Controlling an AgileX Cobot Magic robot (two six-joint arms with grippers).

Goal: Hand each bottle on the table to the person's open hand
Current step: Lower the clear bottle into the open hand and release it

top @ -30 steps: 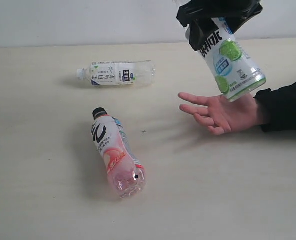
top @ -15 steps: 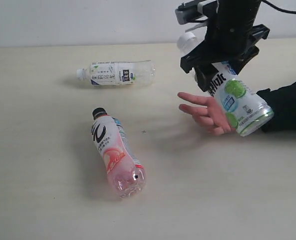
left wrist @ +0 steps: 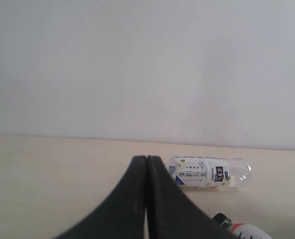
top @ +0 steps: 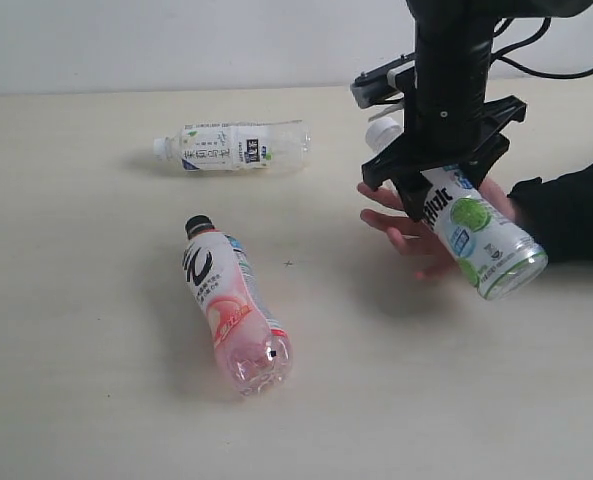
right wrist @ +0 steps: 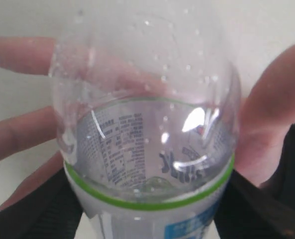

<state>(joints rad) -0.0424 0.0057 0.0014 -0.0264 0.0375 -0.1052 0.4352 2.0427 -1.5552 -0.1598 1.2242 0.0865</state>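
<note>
Now lower than before, right end effector [top: 428, 196] tight around green-labelled bottle [top: 486, 245], just above open hand [top: 404, 234].

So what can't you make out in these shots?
- Exterior view: hand mostly hidden behind the right end effector and its bottle; contact unclear.
- Left wrist view: pink bottle cut off by the bottom edge; only the cap end shows.
- Right wrist view: label print too blurred to read.
</note>
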